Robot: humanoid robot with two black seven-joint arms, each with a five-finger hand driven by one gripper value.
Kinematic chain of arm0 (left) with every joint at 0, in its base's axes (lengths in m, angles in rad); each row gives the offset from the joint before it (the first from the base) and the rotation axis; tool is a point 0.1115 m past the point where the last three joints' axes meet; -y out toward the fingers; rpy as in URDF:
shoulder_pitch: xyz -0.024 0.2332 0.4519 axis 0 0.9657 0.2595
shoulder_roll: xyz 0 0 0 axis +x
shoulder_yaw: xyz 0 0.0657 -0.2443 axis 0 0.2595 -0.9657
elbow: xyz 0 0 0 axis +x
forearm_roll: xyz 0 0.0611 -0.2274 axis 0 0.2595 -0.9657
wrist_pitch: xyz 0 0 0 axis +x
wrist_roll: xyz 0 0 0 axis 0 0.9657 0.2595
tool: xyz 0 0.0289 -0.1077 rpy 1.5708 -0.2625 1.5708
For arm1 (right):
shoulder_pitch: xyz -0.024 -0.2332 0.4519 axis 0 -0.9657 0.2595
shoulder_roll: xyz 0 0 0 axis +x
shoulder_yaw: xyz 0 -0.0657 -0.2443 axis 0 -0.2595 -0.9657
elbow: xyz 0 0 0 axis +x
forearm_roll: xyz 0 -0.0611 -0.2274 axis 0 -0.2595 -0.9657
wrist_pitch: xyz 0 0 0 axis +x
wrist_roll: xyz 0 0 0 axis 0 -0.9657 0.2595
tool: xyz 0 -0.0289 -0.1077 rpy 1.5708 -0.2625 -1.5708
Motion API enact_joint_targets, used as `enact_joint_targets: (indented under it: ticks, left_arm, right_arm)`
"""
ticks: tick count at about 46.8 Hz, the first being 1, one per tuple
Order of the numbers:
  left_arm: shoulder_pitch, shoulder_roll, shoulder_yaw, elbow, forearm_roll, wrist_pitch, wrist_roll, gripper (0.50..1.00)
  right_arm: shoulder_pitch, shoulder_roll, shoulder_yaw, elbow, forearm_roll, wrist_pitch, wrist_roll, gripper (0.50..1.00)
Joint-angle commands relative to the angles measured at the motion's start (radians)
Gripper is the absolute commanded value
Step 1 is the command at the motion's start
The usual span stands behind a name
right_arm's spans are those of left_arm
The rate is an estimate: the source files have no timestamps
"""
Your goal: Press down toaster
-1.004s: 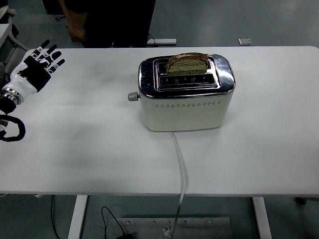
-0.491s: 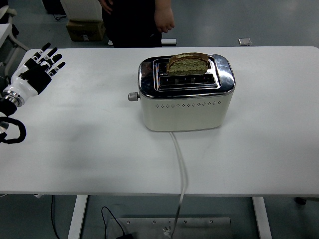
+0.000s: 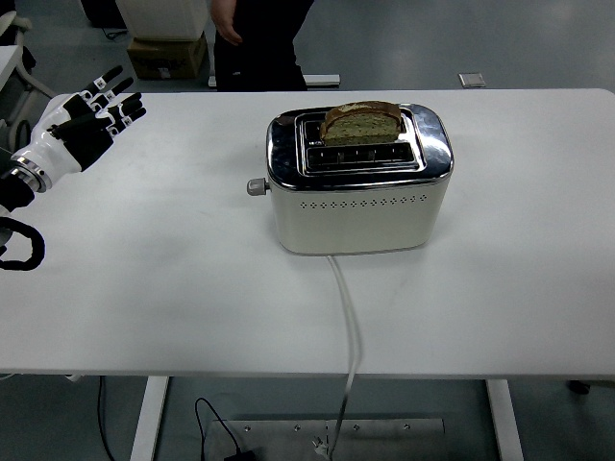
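A cream and chrome toaster (image 3: 357,187) stands on the white table (image 3: 144,269), a little right of the middle. A slice of brown bread (image 3: 361,123) sticks up out of its far slot. Its grey lever knob (image 3: 255,186) juts out of the left end and sits high. My left hand (image 3: 82,125) is at the far left over the table, fingers spread and empty, well left of the toaster. My right hand is out of view.
The toaster's white cord (image 3: 348,317) runs from its front over the table's near edge. A person in dark clothes (image 3: 255,38) stands behind the far edge, with a cardboard box (image 3: 163,56) on the floor beside them.
My left hand has moved right and a little up, turning its fingers toward the toaster. The person behind the table has shifted to the right.
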Motion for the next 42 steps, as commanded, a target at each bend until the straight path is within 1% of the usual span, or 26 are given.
enact_joint_targets:
  ticks: [1,4,7,18,22,28,36,42]
  left_arm:
    - [-0.004,0.052,0.0,-0.085,0.045,0.017,0.002,1.0]
    - [-0.019,0.088,0.001,-0.137,0.083,0.024,0.008,1.0]
    - [-0.036,0.118,0.003,-0.178,0.126,0.024,0.027,1.0]
    - [-0.108,0.204,0.018,-0.289,0.29,0.006,0.132,1.0]
    - [-0.145,0.224,0.04,-0.32,0.367,-0.029,0.145,1.0]
    - [-0.197,0.264,0.07,-0.355,0.463,-0.092,0.145,1.0]
    - [-0.22,0.287,0.092,-0.37,0.584,-0.178,0.146,1.0]
    - [-0.22,0.315,0.097,-0.384,0.681,-0.229,0.151,1.0]
  right_arm:
    - [0.0,0.0,0.0,0.0,0.0,0.0,0.0,0.998]
    - [0.0,0.0,0.0,0.0,0.0,0.0,0.0,0.998]
    - [0.0,0.0,0.0,0.0,0.0,0.0,0.0,0.998]
    - [0.0,0.0,0.0,0.0,0.0,0.0,0.0,1.0]
    - [0.0,0.0,0.0,0.0,0.0,0.0,0.0,0.998]
    - [0.0,0.0,0.0,0.0,0.0,0.0,0.0,0.998]
    - [0.0,0.0,0.0,0.0,0.0,0.0,0.0,1.0]
    - [0.0,0.0,0.0,0.0,0.0,0.0,0.0,0.998]
